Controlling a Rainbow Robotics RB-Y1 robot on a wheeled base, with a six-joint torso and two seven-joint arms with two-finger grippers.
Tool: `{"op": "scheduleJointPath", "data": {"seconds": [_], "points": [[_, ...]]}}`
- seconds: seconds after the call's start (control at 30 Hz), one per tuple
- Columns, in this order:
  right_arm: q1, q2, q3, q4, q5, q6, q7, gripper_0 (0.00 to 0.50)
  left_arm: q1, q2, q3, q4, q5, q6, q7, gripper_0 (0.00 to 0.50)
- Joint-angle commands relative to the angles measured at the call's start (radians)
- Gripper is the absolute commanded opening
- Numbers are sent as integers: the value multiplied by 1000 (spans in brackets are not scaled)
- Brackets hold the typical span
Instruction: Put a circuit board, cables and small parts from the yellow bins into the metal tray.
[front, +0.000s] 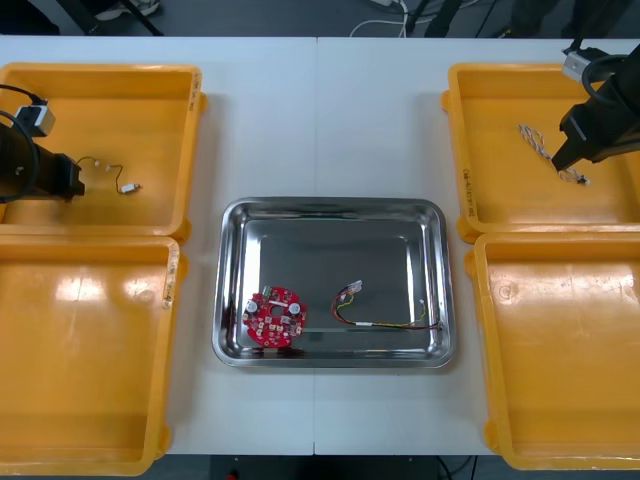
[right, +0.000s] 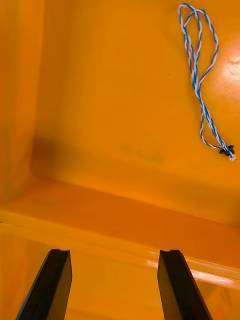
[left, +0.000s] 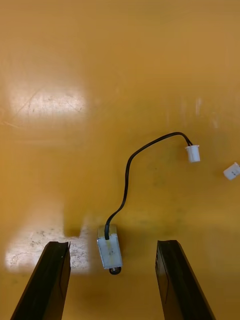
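In the far left yellow bin (front: 150, 100), my left gripper (front: 78, 182) (left: 112, 245) is low and open. A small metal part (left: 109, 250) lies between its fingers, untouched, on the end of a black cable (left: 127, 172) (front: 105, 165) with a white plug (left: 192, 153). Over the far right yellow bin (front: 500, 110), my right gripper (front: 558, 165) (right: 115, 252) is open with nothing in it. A twisted blue and white cable (right: 199, 85) (front: 535, 140) lies on the bin floor beyond its fingers. The metal tray (front: 330, 215) holds a round red circuit board (front: 273, 317) and a red and yellow cable (front: 380, 318).
A second white plug (left: 231, 171), on the end of another cable, lies near the black cable's plug. The near left bin (front: 85, 350) and near right bin (front: 565, 350) stand bare. A bin wall (right: 125, 210) runs between the right fingers and the blue and white cable.
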Motion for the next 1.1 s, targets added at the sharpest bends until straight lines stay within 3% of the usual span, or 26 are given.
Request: {"op": "scheduleJointPath", "data": {"seconds": [0.03,0.4,0.6,0.63,0.67,0.7,0.73,1.1], "points": [[-78,-44,-34,48,21,-22,19,500,18,-9,-24,-13,6,-23,-68,500],[-113,-50,-71,189,69,-98,25,500,36,-9,-48,-13,11,-59,-68,500],[-119,-48,-111,216,150,-124,29,500,39,-9,-48,-13,9,-60,-71,500],[-119,-45,-111,216,161,-134,31,500,39,-9,-48,-13,8,-60,-73,482],[-118,-44,-111,216,165,-148,31,500,39,-9,-48,-13,9,-59,-73,285],[-119,-42,-111,219,165,-154,29,500,39,-9,-48,-13,9,-59,-73,162],[-119,-36,-110,226,167,-168,33,500,39,-9,-50,-13,9,-60,-75,1],[-119,21,-111,279,171,-271,69,500,41,-7,-39,-15,14,-59,-73,0]]}}
